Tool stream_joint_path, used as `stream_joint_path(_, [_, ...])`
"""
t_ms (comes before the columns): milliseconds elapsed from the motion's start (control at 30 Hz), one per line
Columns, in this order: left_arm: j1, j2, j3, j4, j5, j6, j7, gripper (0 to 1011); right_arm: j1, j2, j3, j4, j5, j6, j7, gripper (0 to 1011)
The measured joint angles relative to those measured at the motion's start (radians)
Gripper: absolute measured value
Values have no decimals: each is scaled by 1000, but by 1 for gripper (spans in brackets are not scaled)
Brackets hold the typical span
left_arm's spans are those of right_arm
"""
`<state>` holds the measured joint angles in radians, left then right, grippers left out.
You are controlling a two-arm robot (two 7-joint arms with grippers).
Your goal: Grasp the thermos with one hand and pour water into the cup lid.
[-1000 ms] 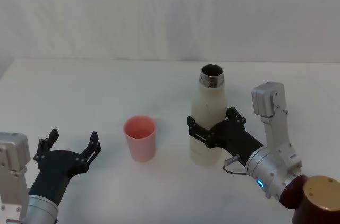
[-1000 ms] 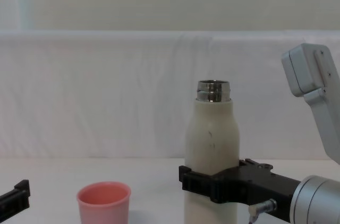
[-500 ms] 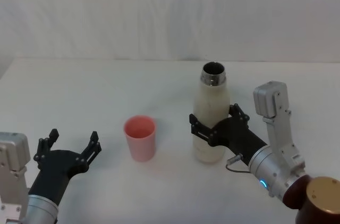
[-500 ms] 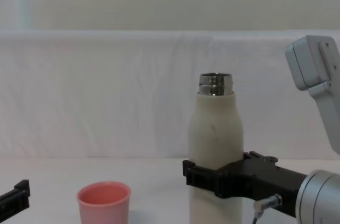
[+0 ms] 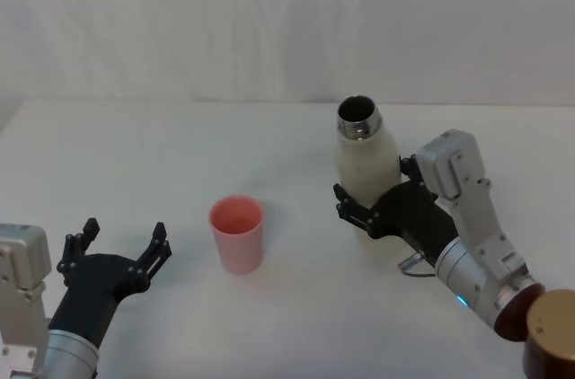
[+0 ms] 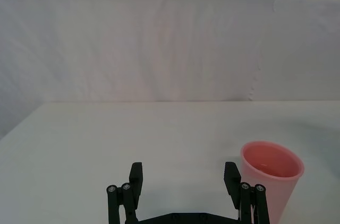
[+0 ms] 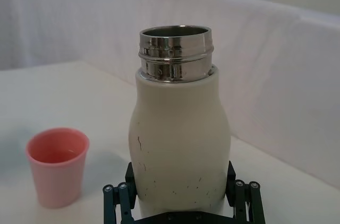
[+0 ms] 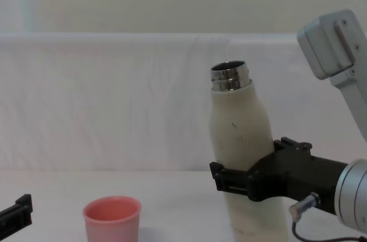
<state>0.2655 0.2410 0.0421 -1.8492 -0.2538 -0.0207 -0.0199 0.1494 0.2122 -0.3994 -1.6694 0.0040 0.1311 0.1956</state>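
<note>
Head view: one thermos (image 5: 364, 163) in right gripper (image 5: 375, 208), one cup lid (image 5: 237, 233).

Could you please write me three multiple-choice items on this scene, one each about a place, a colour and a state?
1. Where does the cup lid stand?
A. Between the two grippers
B. Behind the thermos
C. Inside the left gripper

2. What colour is the cup lid?
A. Blue
B. Salmon pink
C. Green

3. How is the thermos held?
A. Lying flat on the table
B. Upside down
C. Tilted, with its open neck leaning toward the cup lid

Answers: 1 A, in the head view it stands on the table between the open left gripper and the right gripper. 2 B, its wall is pink. 3 C, the right gripper clamps the body and the steel neck leans left.
</note>
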Motion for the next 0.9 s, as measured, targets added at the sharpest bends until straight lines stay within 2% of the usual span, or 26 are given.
stream_joint_path(300, [0, 0, 0, 0, 0, 0, 0, 1001, 24, 25, -26, -14, -125, 16, -2, 952])
stream_joint_path(367, [0, 0, 0, 0, 0, 0, 0, 1001, 35, 31, -41, -14, -172, 20, -3, 951])
stream_joint_path(400, [0, 0, 0, 0, 0, 0, 0, 1001, 35, 31, -41, -14, -172, 20, -3, 951])
stream_joint_path(533, [0, 0, 0, 0, 0, 0, 0, 1001, 56, 37, -68, -4, -251, 29, -6, 951])
stream_joint_path(900, [0, 0, 0, 0, 0, 0, 0, 1001, 105, 37, -121, 37, -414, 52, -15, 951])
